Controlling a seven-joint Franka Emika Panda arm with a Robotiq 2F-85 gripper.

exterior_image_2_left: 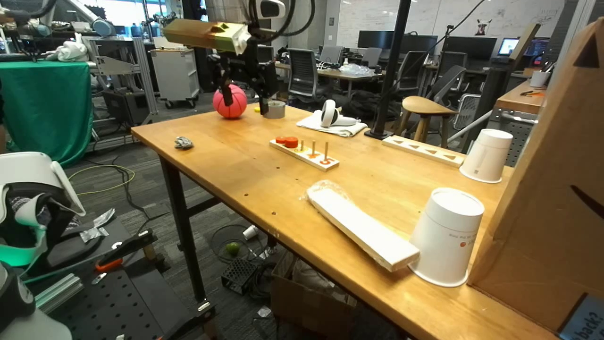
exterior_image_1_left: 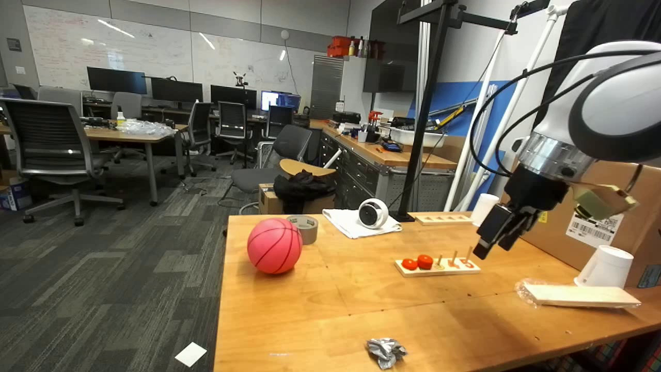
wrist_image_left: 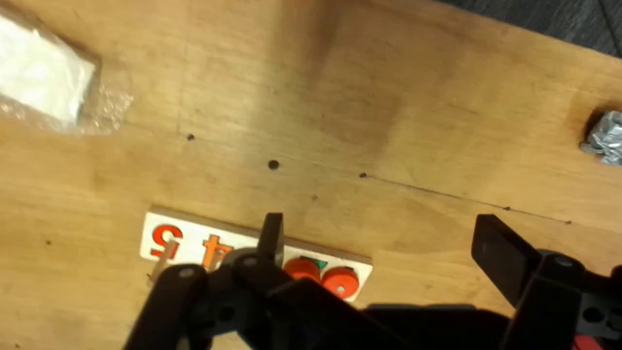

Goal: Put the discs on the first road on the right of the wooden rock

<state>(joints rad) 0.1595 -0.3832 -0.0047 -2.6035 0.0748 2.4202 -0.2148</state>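
In an exterior view, the peg board (exterior_image_1_left: pixel 438 272) lies on the counter (exterior_image_1_left: pixel 310 320) between the ball (exterior_image_1_left: pixel 274 246) on its left and the plank (exterior_image_1_left: pixel 581 295) on its right. Discs (exterior_image_1_left: pixel 424 262) sit on its left end; the foil (exterior_image_1_left: pixel 386 353) lies in front of it, the cloth (exterior_image_1_left: pixel 345 223) behind.

- Wooden rack (wrist_image_left: pixel 192 238): pale, narrow, lying flat on the table (exterior_image_2_left: pixel 226 156), with a red 5 (wrist_image_left: pixel 158 236) at one end and an orange 4 (wrist_image_left: pixel 211 246) beside it.
- End disc (exterior_image_1_left: pixel 409 264): red, round, seated flat at the end opposite the 5, its rod's tip showing through the middle.
- Next red piece (exterior_image_1_left: pixel 425 262): just beside the end disc, standing taller; whether stacked discs, unclear.
- Bare rods (exterior_image_2_left: pixel 326 150): three, upright, stepping up in height toward the 5.
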